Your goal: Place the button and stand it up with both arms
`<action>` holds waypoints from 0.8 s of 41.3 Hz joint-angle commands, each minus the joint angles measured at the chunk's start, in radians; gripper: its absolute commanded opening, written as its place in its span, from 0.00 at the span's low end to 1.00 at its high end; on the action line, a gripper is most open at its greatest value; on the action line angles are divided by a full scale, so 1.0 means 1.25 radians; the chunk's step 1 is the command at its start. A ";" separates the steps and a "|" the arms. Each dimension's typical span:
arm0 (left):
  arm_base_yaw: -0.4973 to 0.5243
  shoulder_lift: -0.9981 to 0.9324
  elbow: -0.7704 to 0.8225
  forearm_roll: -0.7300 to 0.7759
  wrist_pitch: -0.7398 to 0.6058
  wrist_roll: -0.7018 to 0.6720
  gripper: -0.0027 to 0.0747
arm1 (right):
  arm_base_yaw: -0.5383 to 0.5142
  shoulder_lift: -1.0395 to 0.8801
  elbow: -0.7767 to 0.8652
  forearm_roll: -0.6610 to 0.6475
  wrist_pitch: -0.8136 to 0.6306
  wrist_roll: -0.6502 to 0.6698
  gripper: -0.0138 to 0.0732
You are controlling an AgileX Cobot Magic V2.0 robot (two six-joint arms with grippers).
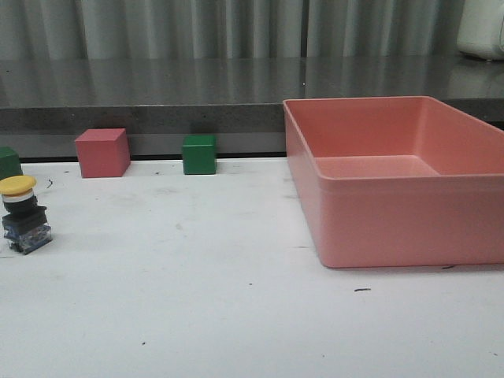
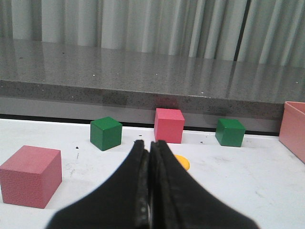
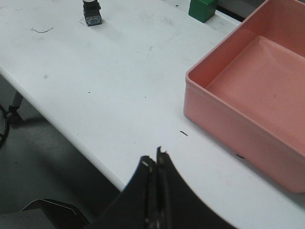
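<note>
Button (image 1: 21,214) upright, far left on counter (image 1: 236,315). Front view shows neither hand. Wrist views do: left hand (image 2: 149,143) fingers together, empty, yellow cap peeking behind; right hand (image 3: 155,160) likewise together, empty.

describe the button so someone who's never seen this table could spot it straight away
Start from the big pink bin on the right of the white table, then look across to the far left edge in the front view. There the button stands upright in front of a green cube. It alone has a round yellow cap on a black body with a bluish base.
</note>
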 commanded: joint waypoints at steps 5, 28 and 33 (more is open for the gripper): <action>0.001 -0.018 0.011 -0.009 -0.070 -0.003 0.01 | -0.005 0.002 -0.018 -0.006 -0.050 -0.006 0.08; 0.001 -0.018 0.011 -0.009 -0.070 -0.003 0.01 | -0.096 -0.046 0.036 -0.006 -0.099 -0.006 0.08; 0.001 -0.018 0.011 -0.009 -0.070 -0.003 0.01 | -0.213 -0.143 0.150 0.019 -0.213 -0.006 0.08</action>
